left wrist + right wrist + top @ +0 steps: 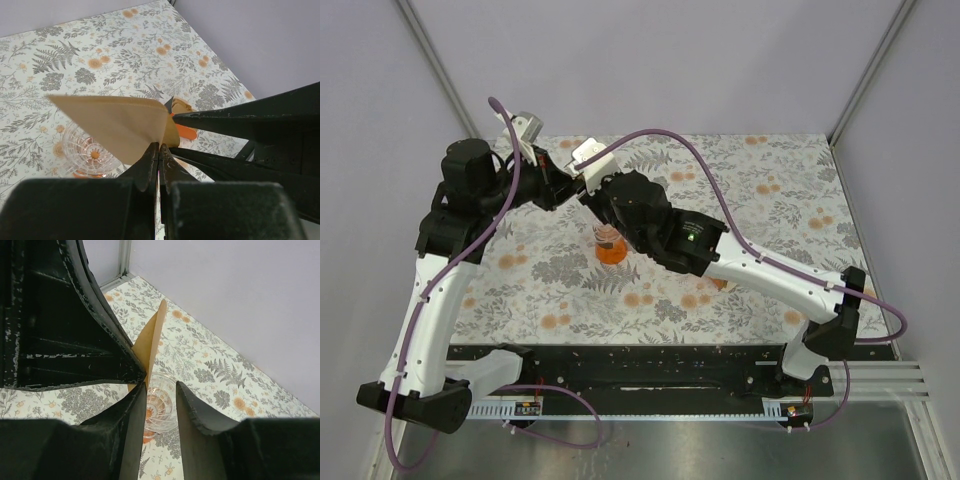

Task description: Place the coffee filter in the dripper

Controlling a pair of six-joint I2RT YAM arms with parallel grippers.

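— Why is the paper up in the air?
— The left gripper is pinched tight on the low corner of the coffee filter. That keeps it above the dripper, which sits at the lower left on the flowery table.
— And the black fingers on the right?
— That is the right gripper. Its jaws are apart by the paper's edge, maybe to help open it. The filter is not in the dripper yet
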